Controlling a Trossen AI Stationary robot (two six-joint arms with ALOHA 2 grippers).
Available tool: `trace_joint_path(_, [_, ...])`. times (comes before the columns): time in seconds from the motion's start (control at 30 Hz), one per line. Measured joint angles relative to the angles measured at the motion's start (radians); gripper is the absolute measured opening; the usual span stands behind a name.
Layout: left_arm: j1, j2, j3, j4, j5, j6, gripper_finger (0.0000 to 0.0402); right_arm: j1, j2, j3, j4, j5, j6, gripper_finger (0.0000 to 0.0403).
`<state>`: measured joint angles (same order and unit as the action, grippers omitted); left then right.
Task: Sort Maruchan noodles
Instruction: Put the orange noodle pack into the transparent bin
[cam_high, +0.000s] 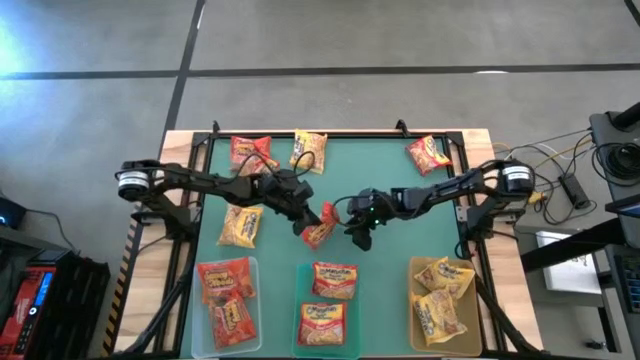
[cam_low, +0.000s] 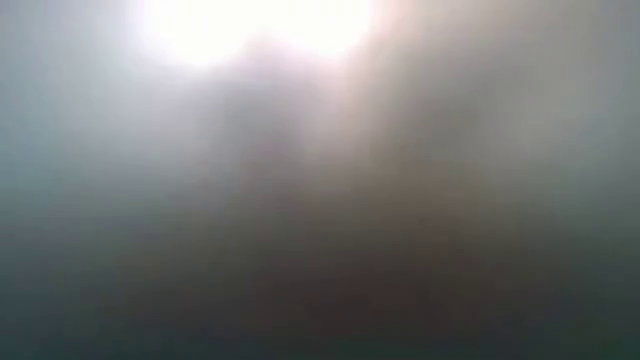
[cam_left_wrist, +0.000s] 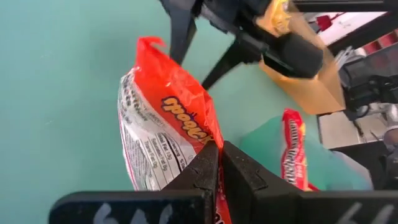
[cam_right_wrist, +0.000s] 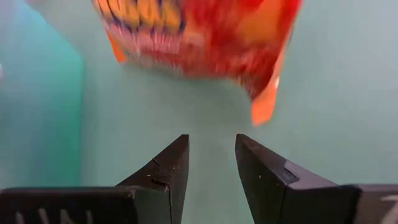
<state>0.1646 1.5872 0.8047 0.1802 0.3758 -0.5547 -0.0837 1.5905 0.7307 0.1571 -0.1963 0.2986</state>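
Left end effector (cam_left_wrist: 217, 163) pinches a crinkly, glossy red packet (cam_left_wrist: 165, 134).

red packet (cam_high: 318, 232) apparently pinched, left gripper (cam_high: 322, 216)

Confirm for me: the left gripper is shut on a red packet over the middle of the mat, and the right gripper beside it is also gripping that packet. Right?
Not quite. The left gripper is shut on the red packet, but the right gripper holds nothing: in the right wrist view its fingers stand apart with only green mat between them, the packet lying beyond the tips.
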Motion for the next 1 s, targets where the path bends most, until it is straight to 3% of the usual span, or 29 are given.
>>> trace_joint_path(0.27, [0.001, 0.049, 0.0, 0.006, -0.044, 0.004, 0.0, 0.014, 0.159, 0.008, 0.182, -0.024, 0.024, 0.0123])
trace_joint_path(0.5, [0.001, 0.048, 0.016, -0.021, -0.017, -0.014, 0.0008, 0.014, 0.201, 0.012, 0.303, -0.016, 0.017, 0.0123])
trace_joint_path(1.0, [0.0, 0.051, 0.207, -0.46, -0.002, 0.098, 0.0188, 0.013, 0.202, 0.014, 0.32, 0.047, -0.059, 0.0123])
